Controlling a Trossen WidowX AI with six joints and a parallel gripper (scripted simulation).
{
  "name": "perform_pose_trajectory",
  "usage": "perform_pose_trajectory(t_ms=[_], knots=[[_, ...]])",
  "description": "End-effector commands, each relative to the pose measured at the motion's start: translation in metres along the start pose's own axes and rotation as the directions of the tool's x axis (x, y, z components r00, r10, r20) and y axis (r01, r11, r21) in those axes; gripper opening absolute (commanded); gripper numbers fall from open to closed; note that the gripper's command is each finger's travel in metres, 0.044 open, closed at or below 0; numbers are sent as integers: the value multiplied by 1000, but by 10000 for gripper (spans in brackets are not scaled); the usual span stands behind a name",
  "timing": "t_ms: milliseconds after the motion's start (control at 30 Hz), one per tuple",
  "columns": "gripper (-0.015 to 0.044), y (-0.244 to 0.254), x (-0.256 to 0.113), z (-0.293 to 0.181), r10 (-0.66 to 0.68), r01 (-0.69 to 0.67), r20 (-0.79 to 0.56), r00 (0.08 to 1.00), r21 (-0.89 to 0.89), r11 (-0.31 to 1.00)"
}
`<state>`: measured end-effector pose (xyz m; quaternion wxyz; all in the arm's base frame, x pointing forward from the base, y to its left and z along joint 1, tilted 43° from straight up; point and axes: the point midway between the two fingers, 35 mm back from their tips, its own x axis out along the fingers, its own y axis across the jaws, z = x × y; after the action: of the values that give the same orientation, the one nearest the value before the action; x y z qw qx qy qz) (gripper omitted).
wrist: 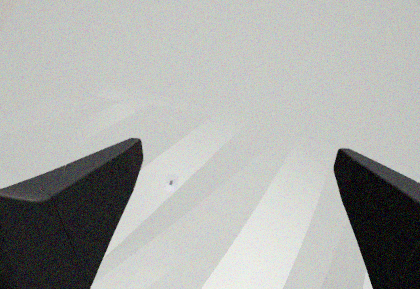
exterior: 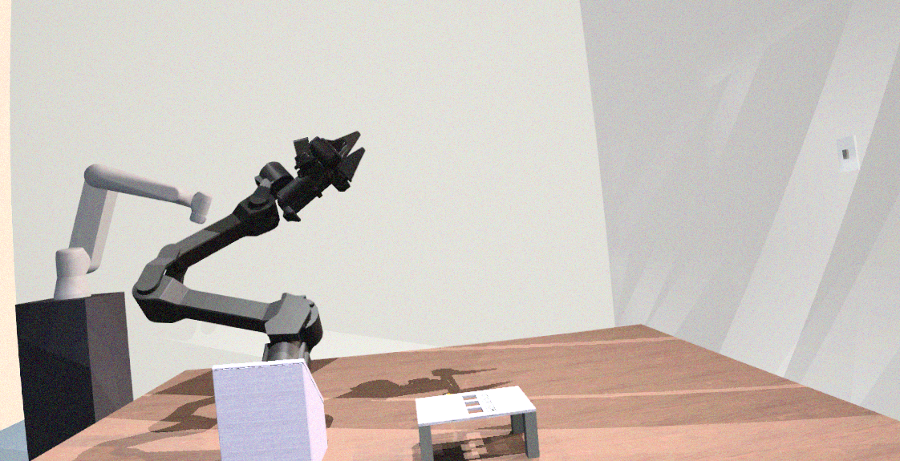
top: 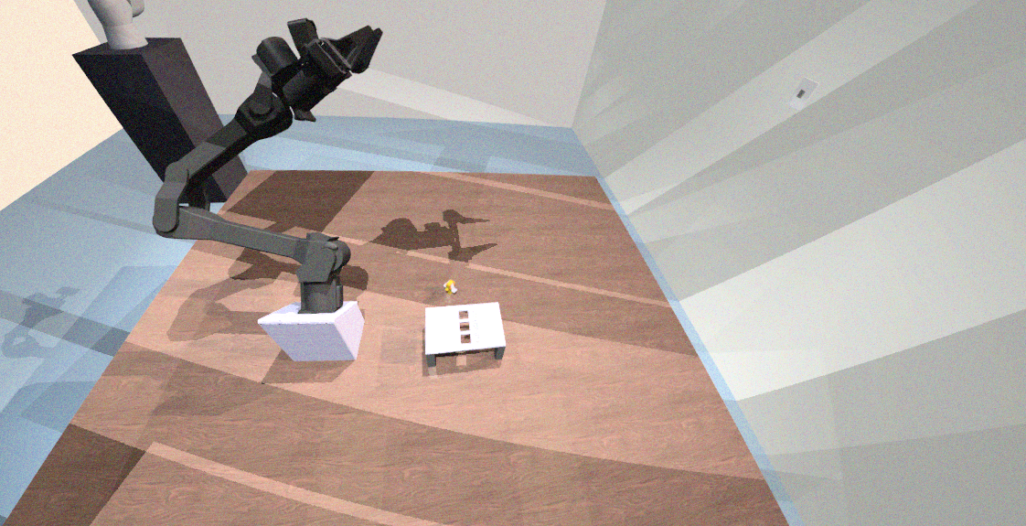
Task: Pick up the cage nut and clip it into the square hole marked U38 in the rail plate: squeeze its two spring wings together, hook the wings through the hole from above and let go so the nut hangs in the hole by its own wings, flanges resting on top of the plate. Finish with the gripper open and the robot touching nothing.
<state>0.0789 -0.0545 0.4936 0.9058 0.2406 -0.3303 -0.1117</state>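
We hold the gripper [top: 364, 50] [exterior: 360, 141] [wrist: 239, 154] wide and empty, raised well above the table [top: 574, 392] [exterior: 630, 388] — likely to keep clear before the approach. The cage nut [top: 450, 286] lies on the wood beside the rail plate [top: 444, 328] [exterior: 440, 408], whose legs probably leave room for wings below.

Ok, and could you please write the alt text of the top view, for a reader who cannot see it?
A black robot arm holds its open jaws high above a wooden table. Below, a small yellow-and-white nut lies beside a white plate on dark legs, with three square holes in a row.
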Motion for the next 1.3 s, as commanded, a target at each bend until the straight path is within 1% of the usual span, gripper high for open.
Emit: perform_pose_trajectory(t_ms=[0,33,167,267,333,400,500,633,700,800,867,967,1067,1133,1167,1267], knots=[[426,0,1,-3,0,0,-9,1000,-9,1000],[440,1,5,-10,1,-3,-36,999,-37,999],[440,0,31,-71,-3,-58,-251,968,-234,970],[440,-5,43,-120,-19,-141,-416,909,-350,926],[440,-10,47,-153,-35,-213,-523,851,-406,889],[440,-17,48,-187,-54,-298,-629,775,-439,848],[440,-30,42,-235,-81,-430,-767,636,-441,788],[440,-50,25,-292,-108,-592,-904,414,-358,722],[440,-60,10,-321,-113,-666,-955,273,-272,694],[440,-76,-18,-357,-100,-739,-994,51,-105,666],[440,-84,-38,-376,-75,-756,-993,-94,22,655],[440,-94,-70,-398,-12,-734,-956,-293,217,644],[440,-100,-100,-413,83,-660,-884,-461,403,634],[440,-102,-118,-419,160,-589,-822,-547,513,625],[440,-102,-125,-420,191,-559,-797,-573,551,620],[440,-102,-129,-422,217,-534,-777,-591,579,616]])
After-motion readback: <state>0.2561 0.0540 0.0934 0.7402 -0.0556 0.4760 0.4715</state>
